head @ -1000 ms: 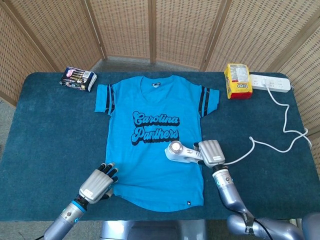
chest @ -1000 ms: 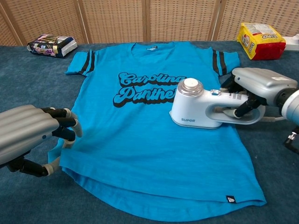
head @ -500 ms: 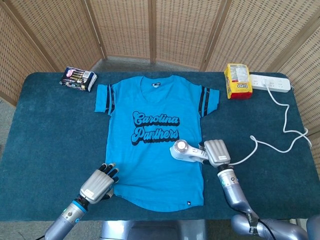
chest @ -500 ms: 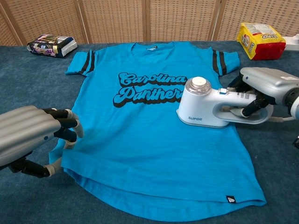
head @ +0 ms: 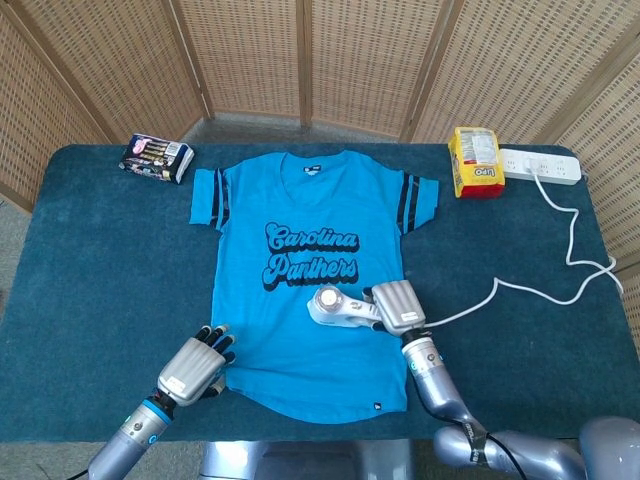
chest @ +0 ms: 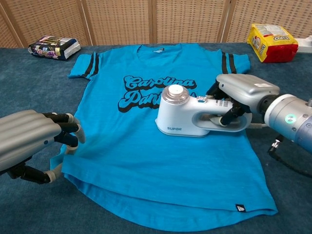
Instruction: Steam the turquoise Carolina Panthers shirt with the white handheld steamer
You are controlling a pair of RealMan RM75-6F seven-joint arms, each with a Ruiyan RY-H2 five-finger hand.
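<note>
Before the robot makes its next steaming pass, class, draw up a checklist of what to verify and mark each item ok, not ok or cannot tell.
1. Right robot hand grips the white steamer by its handle: ok.
2. Steamer sits over the turquoise shirt, just below the lettering: ok.
3. Left robot hand rests at the shirt's lower left edge, apart from the steamer: ok.
4. Shirt lies flat and spread on the table: ok.
5. Cord runs to the power strip: ok.
6. Steam coming out: cannot tell.
</note>
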